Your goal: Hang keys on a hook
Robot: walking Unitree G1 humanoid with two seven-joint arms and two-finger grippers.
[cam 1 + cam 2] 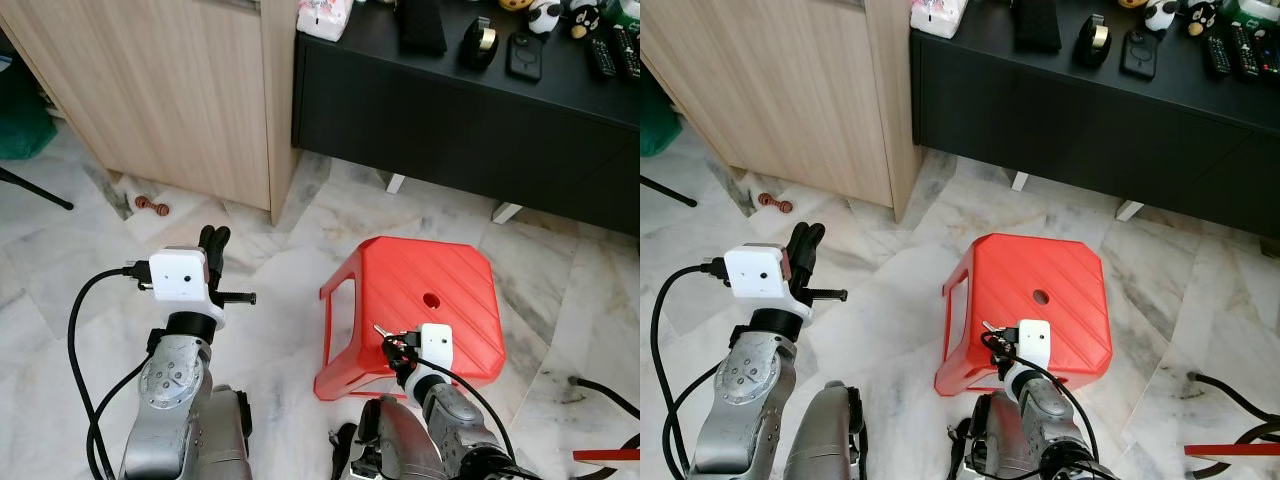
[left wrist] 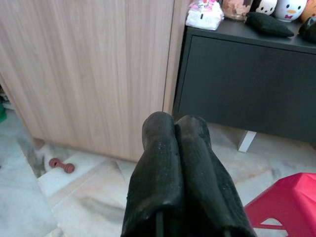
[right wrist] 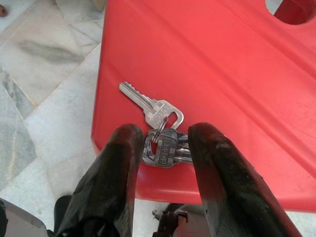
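Note:
A bunch of silver keys (image 3: 159, 143) lies on the red plastic stool (image 1: 445, 285), close to its near left edge; one key sticks out flat on the seat. My right gripper (image 3: 167, 137) is open and low over the stool, with one black finger on each side of the bunch. Whether the pads touch the keys I cannot tell. The head views show this gripper (image 1: 397, 348) at the stool's near edge. My left gripper (image 1: 214, 240) is shut and empty, raised over the marble floor to the left of the stool, pointing toward the wooden cabinet (image 2: 89, 69).
A low black console (image 1: 470, 130) on white feet stands behind the stool, with remotes, tape and small figures on top. Left of it is the light wooden cabinet (image 1: 160, 90). A small brown dumbbell-shaped object (image 1: 152, 206) lies on the floor. Black cables (image 1: 600, 395) trail at the right.

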